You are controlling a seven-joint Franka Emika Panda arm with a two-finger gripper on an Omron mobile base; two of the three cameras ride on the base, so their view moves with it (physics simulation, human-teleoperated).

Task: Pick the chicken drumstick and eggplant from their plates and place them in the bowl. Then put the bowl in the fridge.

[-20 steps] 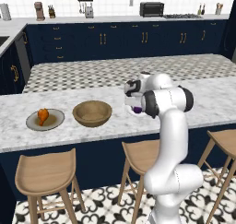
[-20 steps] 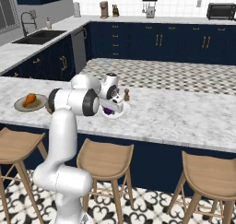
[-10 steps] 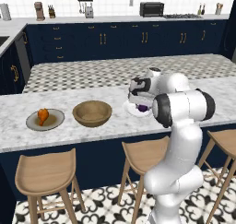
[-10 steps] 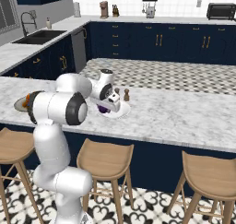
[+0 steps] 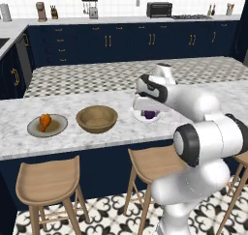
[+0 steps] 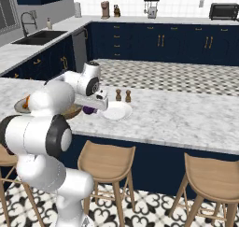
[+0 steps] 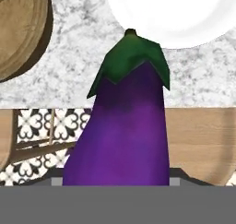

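Kitchen: navy cabinets, back worktop with toaster oven.
Island counter, grey-white marble; three wooden stools below its near edge.
Bowl, wooden, on counter between the two plates.
Grey plate, left of bowl, bearing drumstick.
White plate, right of bowl; two small shakers just behind.
Gripper, pinching eggplant, held above counter edge beside white plate.
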